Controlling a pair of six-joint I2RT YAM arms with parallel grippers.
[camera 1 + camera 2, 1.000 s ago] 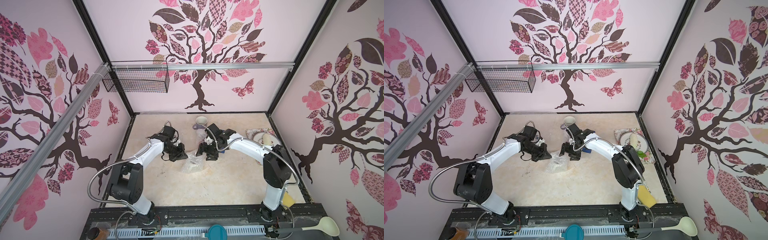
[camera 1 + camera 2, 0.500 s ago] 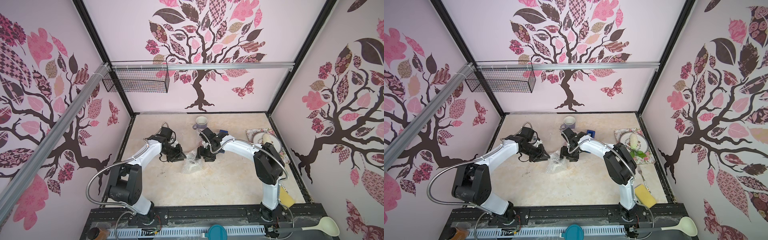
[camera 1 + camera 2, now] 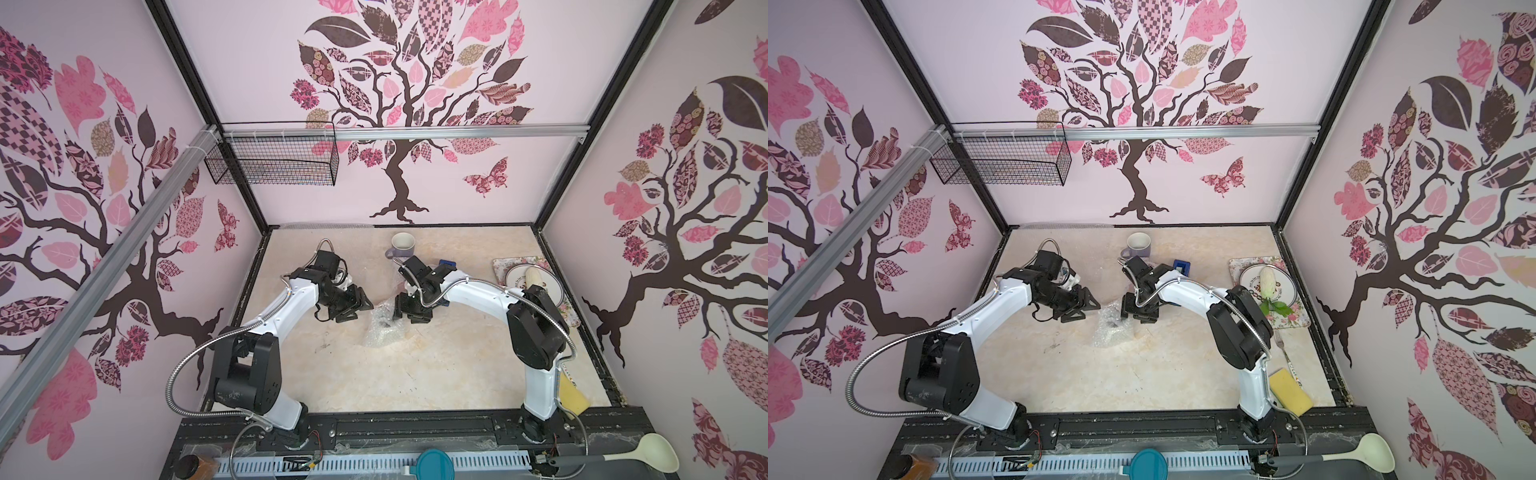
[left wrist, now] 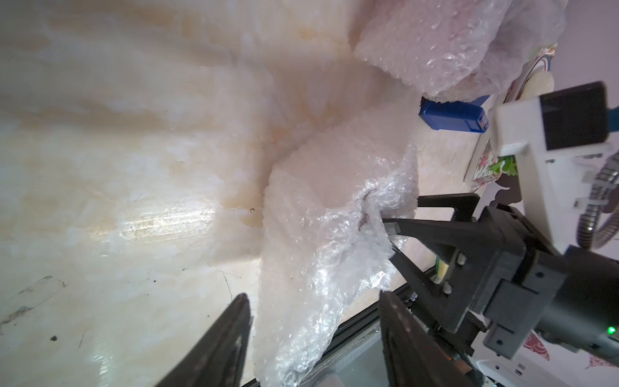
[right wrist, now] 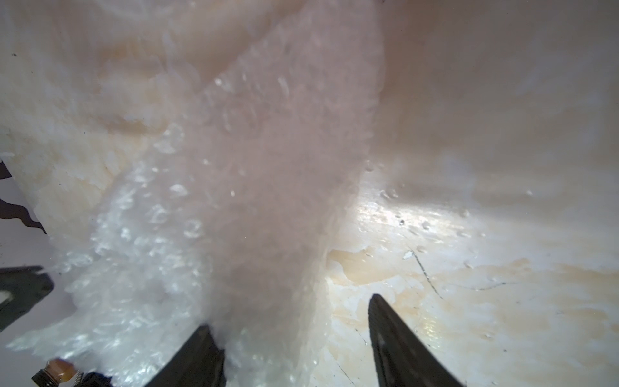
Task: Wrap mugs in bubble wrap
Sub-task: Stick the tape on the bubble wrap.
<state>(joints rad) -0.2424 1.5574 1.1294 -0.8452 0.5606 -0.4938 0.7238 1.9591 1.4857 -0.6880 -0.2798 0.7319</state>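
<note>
Front: black rail, then beige marbled tabletop. Mid-table: crumpled bubble wrap, between left gripper and right gripper, each with jaws parted around its folds. Far: lavender mug, upright. Beyond: tree-patterned wall, wire basket.

no legible text, labels, brands, numbers or signs in view

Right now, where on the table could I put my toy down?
The front, between bubble wrap and the black rail, is bare. So is the back strip between mug and tray, but for a small blue box. The middle is crowded: left claw and right claw flank it.
</note>
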